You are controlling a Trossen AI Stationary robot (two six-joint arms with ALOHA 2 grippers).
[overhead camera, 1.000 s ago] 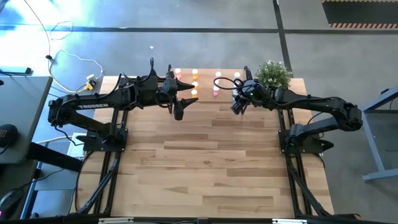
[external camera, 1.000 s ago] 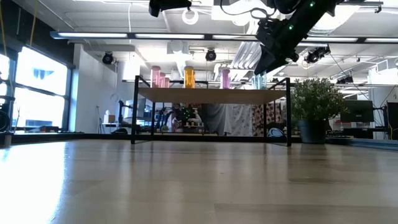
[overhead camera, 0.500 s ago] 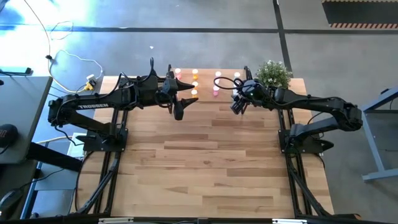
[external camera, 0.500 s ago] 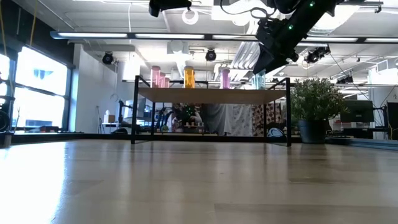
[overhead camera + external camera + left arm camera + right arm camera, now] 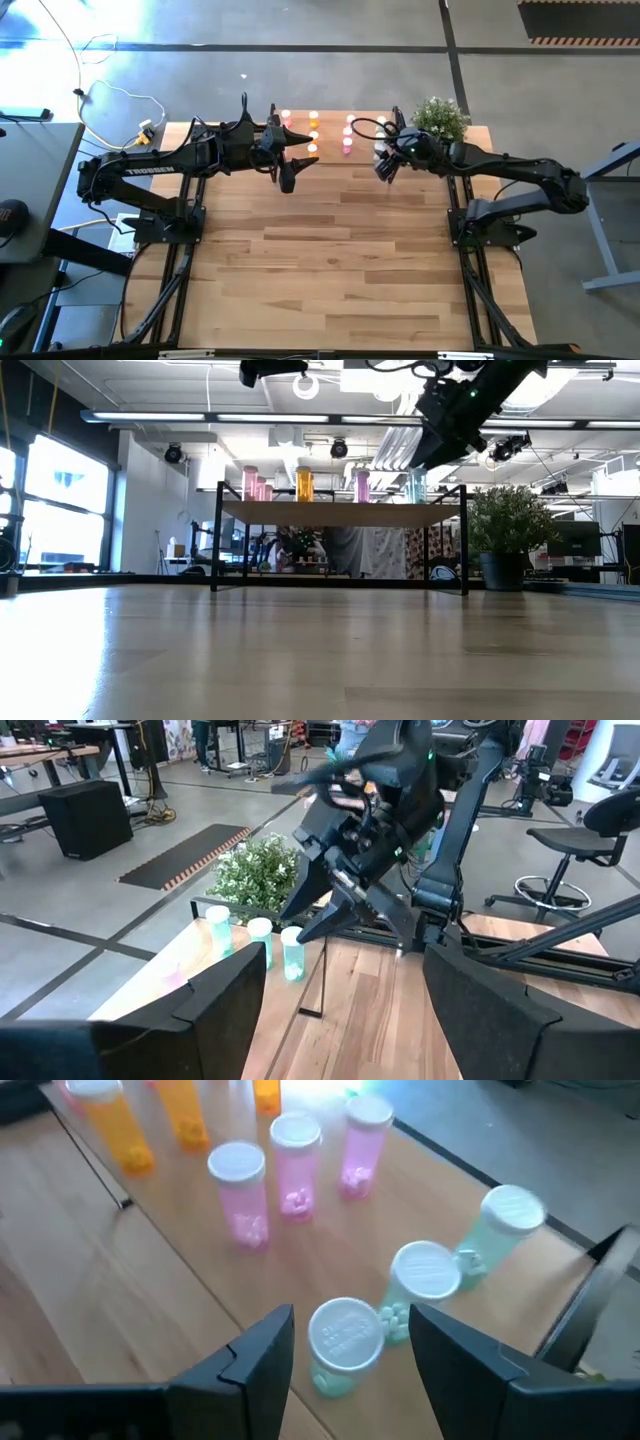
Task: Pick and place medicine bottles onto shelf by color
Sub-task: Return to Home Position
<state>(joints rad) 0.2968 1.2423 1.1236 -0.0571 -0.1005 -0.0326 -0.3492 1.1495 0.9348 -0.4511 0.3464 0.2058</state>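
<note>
R claw [image 5: 384,172] partly open over teal bottles [image 5: 425,1275] on shelf [image 5: 320,1270].

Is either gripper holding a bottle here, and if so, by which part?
Nothing is held. The right gripper is open and empty near the teal bottles standing on the shelf; the left gripper is open and empty too.

Pink bottles [image 5: 247,1215], orange bottles [image 5: 115,1125], teal bottles [image 5: 343,1338]; light wood shelf [image 5: 330,1260].

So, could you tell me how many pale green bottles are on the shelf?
3, in a row at the end of the shelf beside the plant: the front bottle, the middle bottle, the back bottle. None seems hidden.
</note>
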